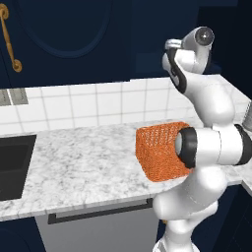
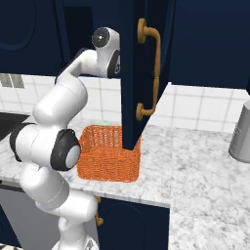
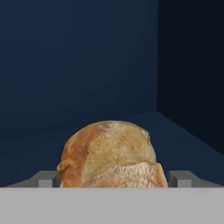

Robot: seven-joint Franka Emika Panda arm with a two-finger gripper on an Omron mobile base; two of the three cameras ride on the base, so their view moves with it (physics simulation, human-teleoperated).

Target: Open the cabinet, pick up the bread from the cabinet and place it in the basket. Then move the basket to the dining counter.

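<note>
The white jointed arm rises from its base, folds at a dark elbow joint, then climbs steeply so that its wrist reaches up into the dark navy wall cabinet. In the right base view the cabinet's open door, with its slim curved brass handle, stands edge-on in front of the hand and covers everything past the wrist. In the left base view the wrist also ends against the dark cabinet opening, so the pincer itself cannot be made out there.

In the hand view the pincer points level into the cabinet, its two grey fingertips barely rising above the bottom edge, set wide apart. Between them, close in front, sits the round golden-brown crusty bread loaf on the navy cabinet floor. The loaf fills most of the gap between the tips; its lower part is cut off by the bottom of the view, so whether the tips touch it cannot be told. The jaws stand spread and grip nothing.

Well below the pincer, the orange woven-mesh rectangular basket rests on the white-grey speckled marble worktop, just beside the arm's elbow; the open door hides part of its far rim in the right base view.
</note>
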